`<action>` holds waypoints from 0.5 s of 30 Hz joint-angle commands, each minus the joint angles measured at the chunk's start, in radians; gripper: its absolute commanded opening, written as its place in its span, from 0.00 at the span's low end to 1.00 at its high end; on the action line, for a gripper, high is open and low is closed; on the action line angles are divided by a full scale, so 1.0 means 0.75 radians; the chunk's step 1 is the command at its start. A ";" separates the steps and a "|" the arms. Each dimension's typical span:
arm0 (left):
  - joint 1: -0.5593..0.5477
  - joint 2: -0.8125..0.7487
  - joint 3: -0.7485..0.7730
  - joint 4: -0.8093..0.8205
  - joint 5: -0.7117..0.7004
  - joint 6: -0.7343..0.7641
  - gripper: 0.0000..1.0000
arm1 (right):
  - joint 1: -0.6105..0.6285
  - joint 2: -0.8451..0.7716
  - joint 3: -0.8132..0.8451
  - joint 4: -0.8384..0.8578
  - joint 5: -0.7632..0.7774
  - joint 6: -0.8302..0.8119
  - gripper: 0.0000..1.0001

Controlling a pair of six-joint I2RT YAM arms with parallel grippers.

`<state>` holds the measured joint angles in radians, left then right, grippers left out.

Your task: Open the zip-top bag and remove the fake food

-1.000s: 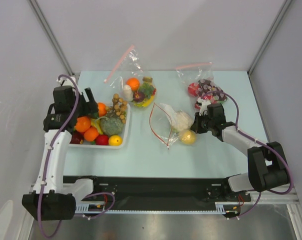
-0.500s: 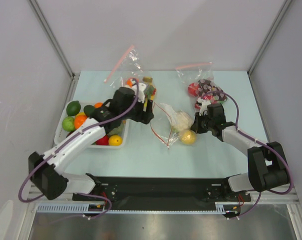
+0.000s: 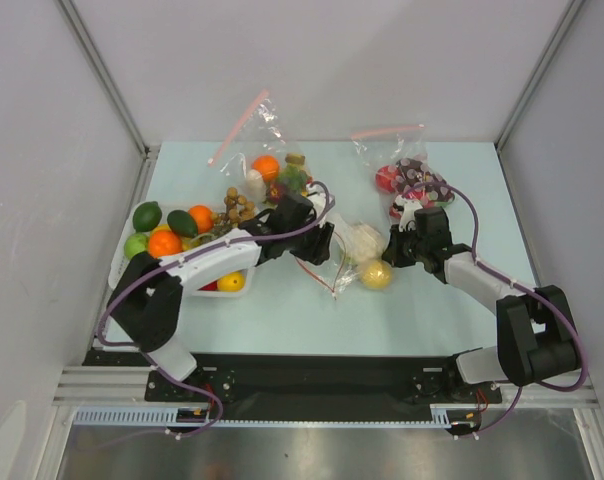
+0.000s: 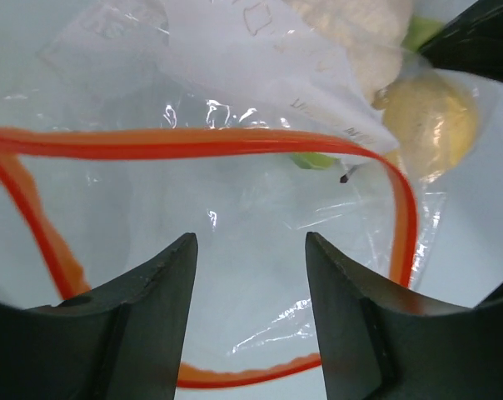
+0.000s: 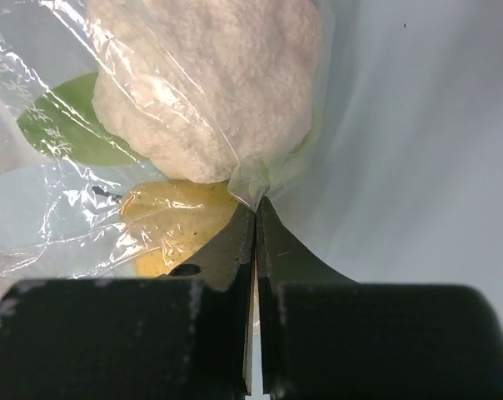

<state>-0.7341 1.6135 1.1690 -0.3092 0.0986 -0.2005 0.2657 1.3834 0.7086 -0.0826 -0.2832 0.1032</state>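
The zip-top bag [image 3: 334, 252] lies mid-table with its red-orange rim [image 4: 193, 143] spread open. Inside sit a pale white leafy head [image 3: 363, 240] and a yellow round fruit [image 3: 376, 274]. My left gripper [image 3: 322, 243] is open and empty at the bag's mouth, and in the left wrist view [image 4: 250, 242] its jaws stand over the open rim. My right gripper [image 3: 394, 248] is shut on the bag's closed end. In the right wrist view [image 5: 256, 204] it pinches plastic just below the white head [image 5: 210, 83], beside the yellow fruit [image 5: 181, 225].
A white tray [image 3: 116, 268] at the left holds oranges, limes and other toy fruit, with a brown bumpy cluster [image 3: 238, 206] at its back right. Two pink-zip bags of toys lie at the back, one [image 3: 274, 170] centre-left and one [image 3: 407, 182] right.
My left arm swung from over the tray at the left across to the bag's open mouth. My right gripper stayed clamped on the bag.
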 commanded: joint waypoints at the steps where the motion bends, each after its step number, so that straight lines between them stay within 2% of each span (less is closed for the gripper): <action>1: -0.003 0.066 -0.063 0.126 -0.013 0.044 0.59 | -0.005 -0.041 0.004 -0.019 0.026 -0.011 0.00; 9: -0.080 0.223 -0.094 0.324 0.075 0.106 0.57 | 0.006 -0.026 0.006 -0.076 0.056 0.022 0.00; 15: -0.124 0.232 -0.143 0.510 0.167 0.073 0.58 | 0.061 -0.028 0.012 -0.137 0.112 0.046 0.00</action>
<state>-0.8131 1.7973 1.0786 -0.0624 0.1631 -0.1535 0.2867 1.3808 0.7086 -0.1284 -0.2371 0.1234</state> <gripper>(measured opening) 0.580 0.009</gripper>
